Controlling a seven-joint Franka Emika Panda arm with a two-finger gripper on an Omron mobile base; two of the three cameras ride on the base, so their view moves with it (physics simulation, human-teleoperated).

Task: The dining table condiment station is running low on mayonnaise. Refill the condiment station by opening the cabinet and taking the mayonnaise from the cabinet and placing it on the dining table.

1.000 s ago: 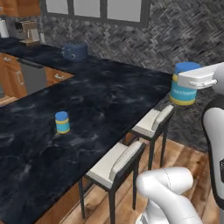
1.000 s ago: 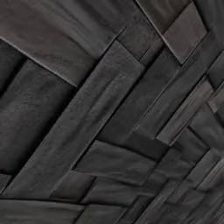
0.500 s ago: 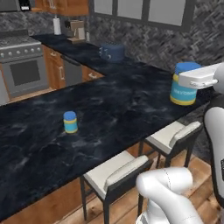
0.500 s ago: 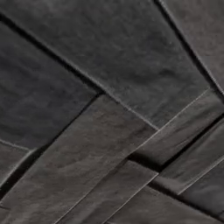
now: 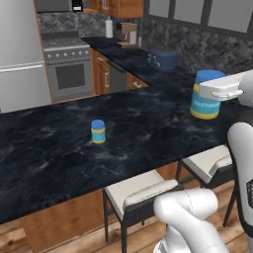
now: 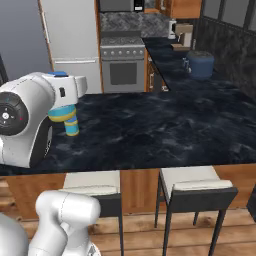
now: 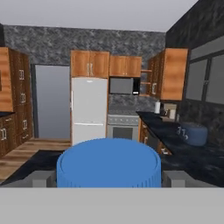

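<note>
My gripper is shut on the mayonnaise, a jar with a blue lid, a teal body and yellow bands at top and bottom. I hold it upright in the air above the right part of the dining table, whose top is black marble. In the right base view the gripper carries the mayonnaise over the table's left side. The hand view looks down on the blue lid of the mayonnaise, which sits between my two grey fingertips.
A second small blue-lidded jar stands on the table top. Two pale-cushioned stools are tucked under the near edge. Beyond are a steel stove, a fridge, wood wall cabinets and a blue toaster on the far counter.
Both base views have swung round with the base, and the right one now shows the kitchen instead of a close dark wall. The jar stays in the gripper.
</note>
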